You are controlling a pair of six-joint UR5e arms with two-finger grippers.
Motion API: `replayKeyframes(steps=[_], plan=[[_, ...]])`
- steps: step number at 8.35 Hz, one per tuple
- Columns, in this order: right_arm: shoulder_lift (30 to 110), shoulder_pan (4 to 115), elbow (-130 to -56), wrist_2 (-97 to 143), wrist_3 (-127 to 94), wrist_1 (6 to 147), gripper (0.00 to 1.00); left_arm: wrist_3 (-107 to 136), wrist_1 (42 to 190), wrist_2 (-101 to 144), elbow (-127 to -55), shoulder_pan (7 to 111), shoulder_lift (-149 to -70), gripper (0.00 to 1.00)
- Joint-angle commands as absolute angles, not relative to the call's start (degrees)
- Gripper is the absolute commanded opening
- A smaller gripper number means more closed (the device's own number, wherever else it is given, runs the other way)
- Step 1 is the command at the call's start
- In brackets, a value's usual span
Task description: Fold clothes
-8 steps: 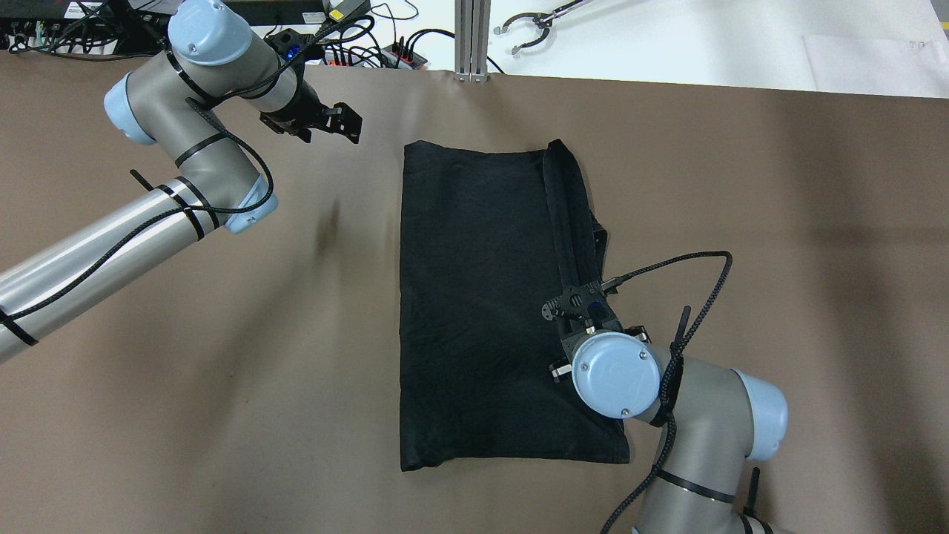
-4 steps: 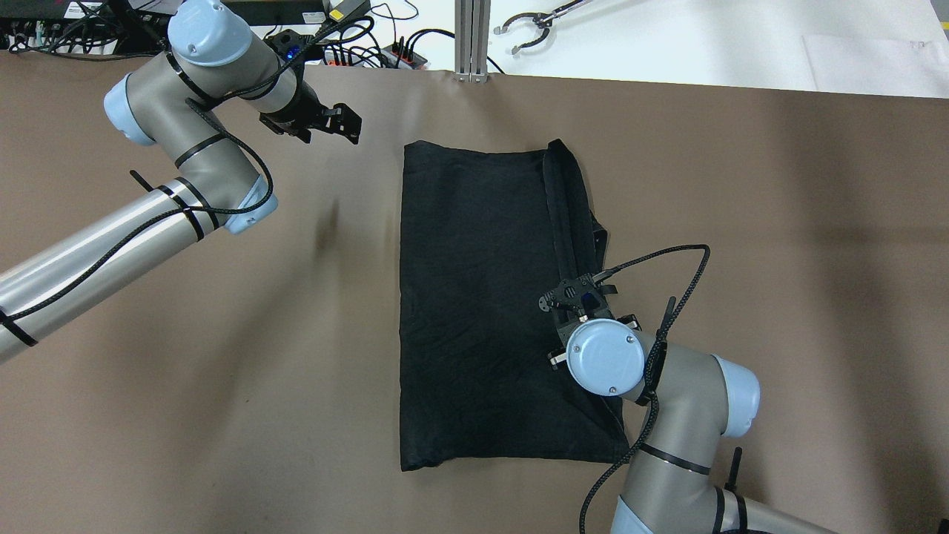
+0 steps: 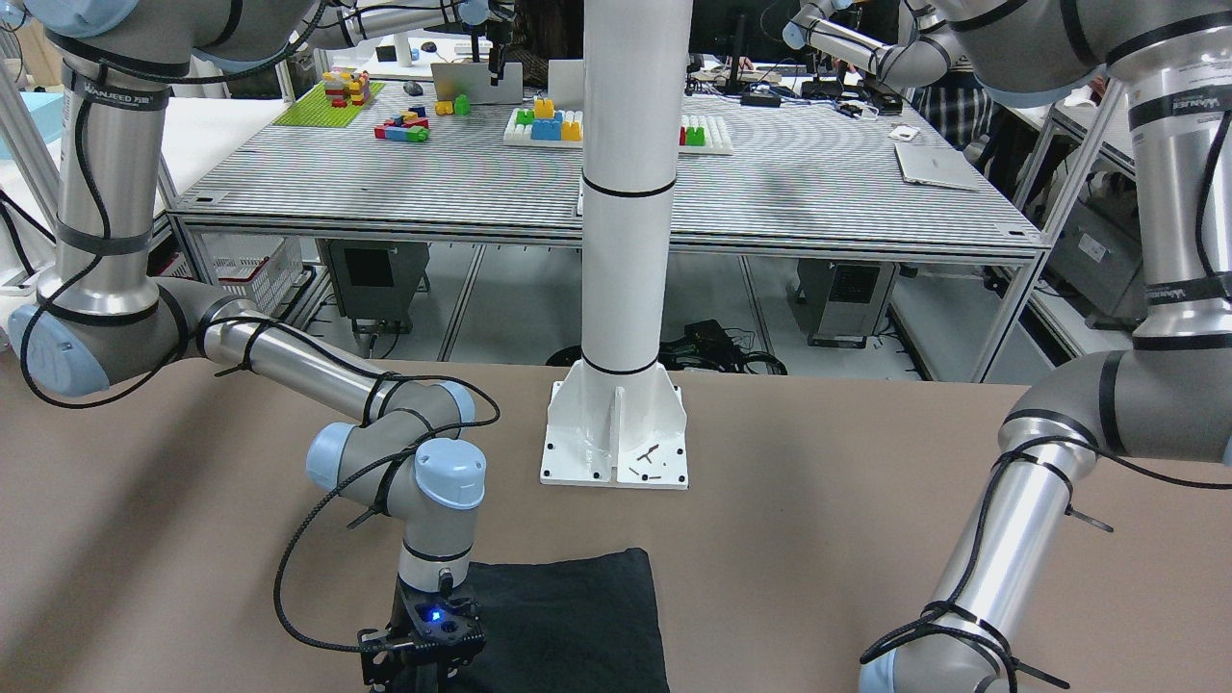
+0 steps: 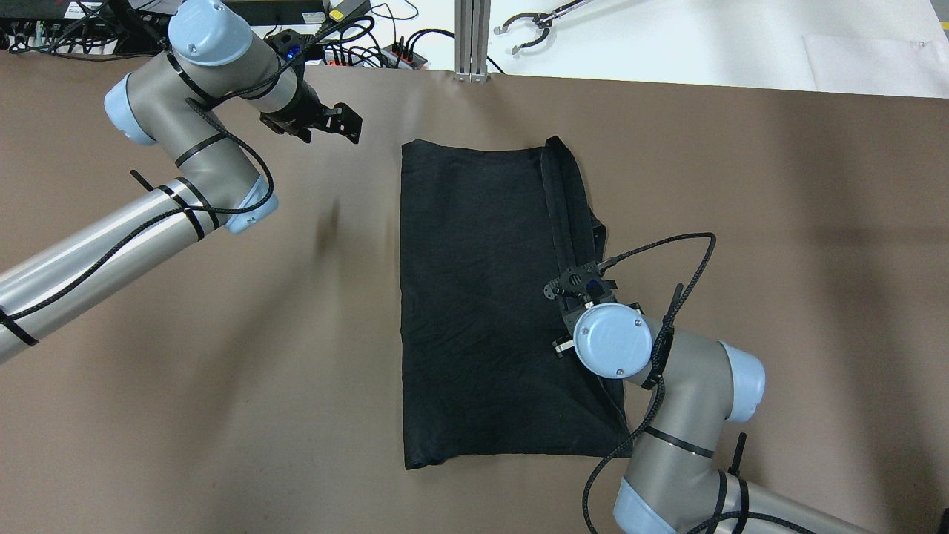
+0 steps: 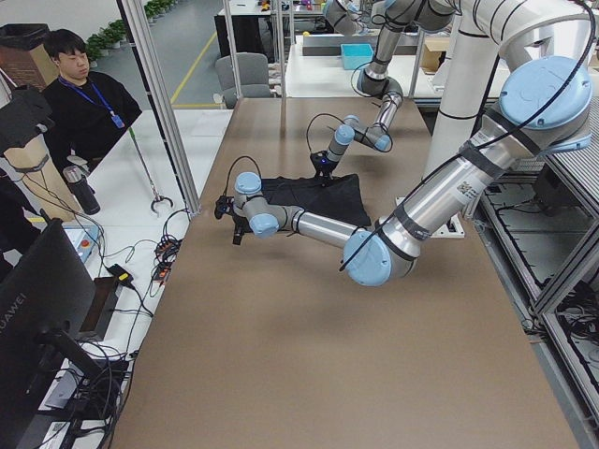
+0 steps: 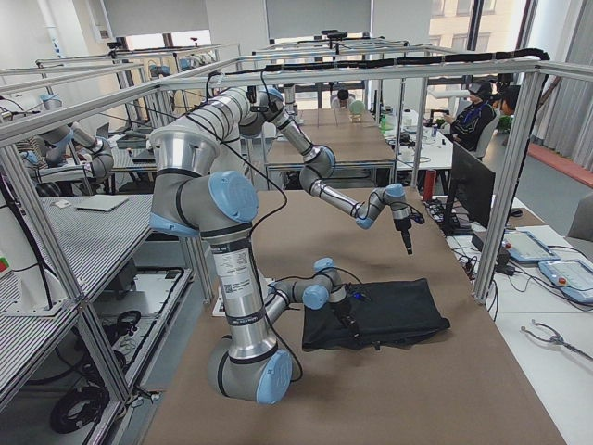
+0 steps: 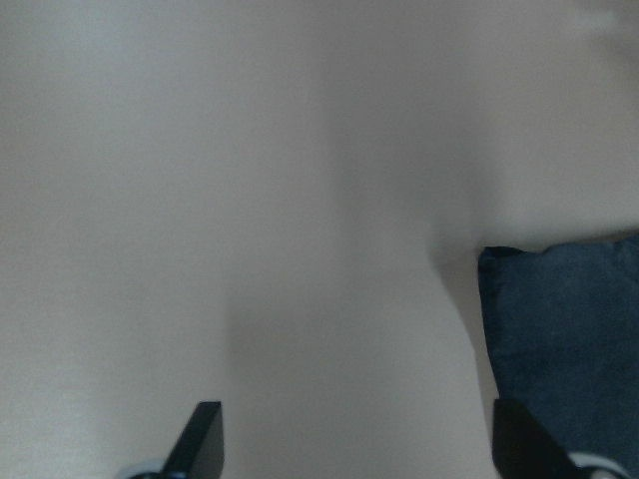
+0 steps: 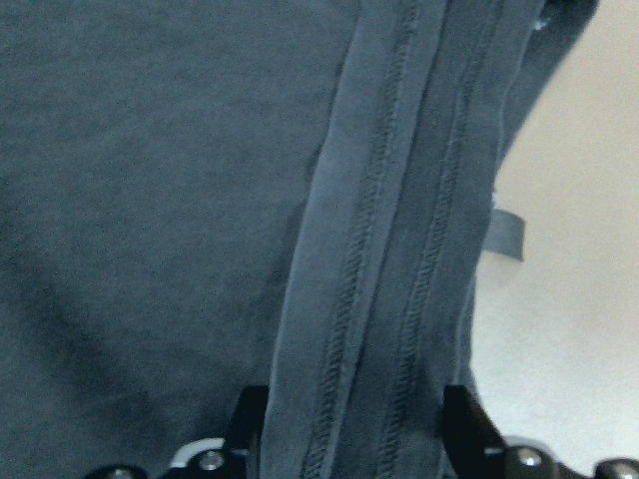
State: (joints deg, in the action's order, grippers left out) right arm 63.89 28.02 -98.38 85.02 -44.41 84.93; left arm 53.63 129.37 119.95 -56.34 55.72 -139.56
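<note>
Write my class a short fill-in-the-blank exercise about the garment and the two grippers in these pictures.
1. The garment lying on the brown table is ___ in colour.
2. The left gripper hangs over bare table beside the garment, with its jaws ___.
3. The right gripper has the garment's stitched ___ running between its jaws.

Missing words: black; open; hem.
</note>
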Motion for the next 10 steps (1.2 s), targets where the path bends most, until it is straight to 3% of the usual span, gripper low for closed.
replayKeyframes(steps=[1, 5, 9, 10], plan=[[66.2, 33.4, -98.4, 87.9, -37.8, 84.7, 0.68, 53.7, 129.4, 119.3, -56.4, 55.6, -139.5, 0.95], [70.7, 35.4, -98.7, 91.9, -34.9, 78.5, 0.68, 53.8, 129.4, 119.3, -56.3, 55.6, -139.7, 0.95], [57.4, 39.5, -97.4, 95.1, -35.9, 88.6, 0.70, 54.1, 129.4, 119.3, -56.4, 55.6, -139.7, 0.95], [53.5, 39.6, -92.6, 95.1, -37.3, 88.4, 0.75, 54.1, 129.4, 119.3, -56.4, 55.5, -139.7, 0.95]])
